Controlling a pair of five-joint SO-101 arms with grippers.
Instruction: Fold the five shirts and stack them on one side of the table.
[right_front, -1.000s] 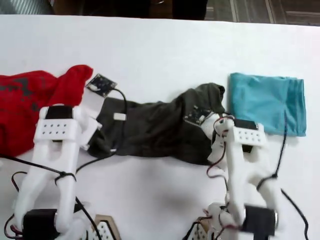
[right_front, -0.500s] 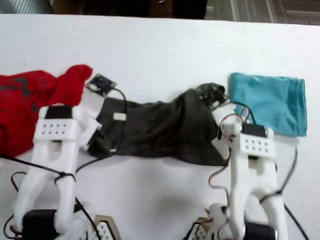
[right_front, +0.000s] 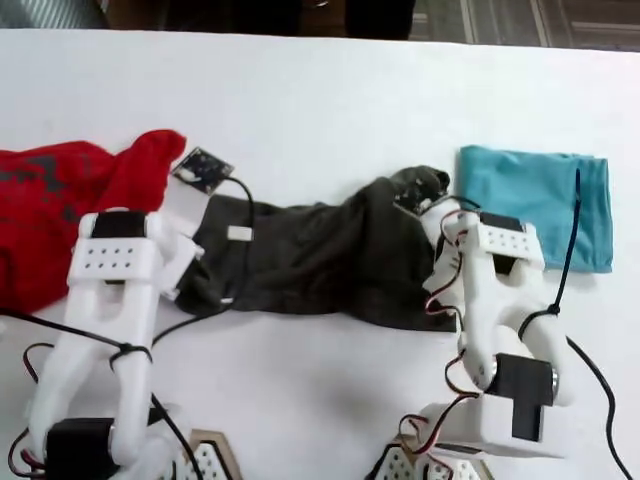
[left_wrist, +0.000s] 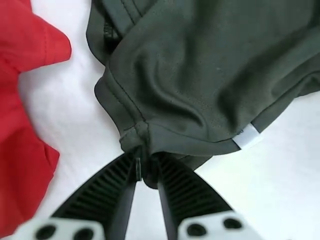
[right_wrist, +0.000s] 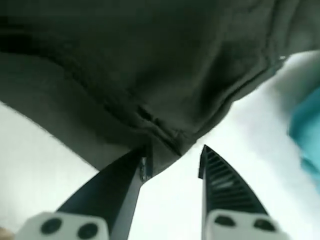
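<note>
Dark shirt (right_front: 320, 260) lies crumpled mid-surface (right_front: 320, 100) | red shirt (right_front: 50, 200) at its left end | folded teal shirt (right_front: 530, 200) beside its right end | your left fingers (left_wrist: 145, 167) clamp its left hem | your right fingers (right_wrist: 172, 152) stand apart at its right edge.

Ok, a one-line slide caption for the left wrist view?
Left claw pinching a hem corner of the dark green fabric shirt on the white table, red fabric shirt alongside.
</note>
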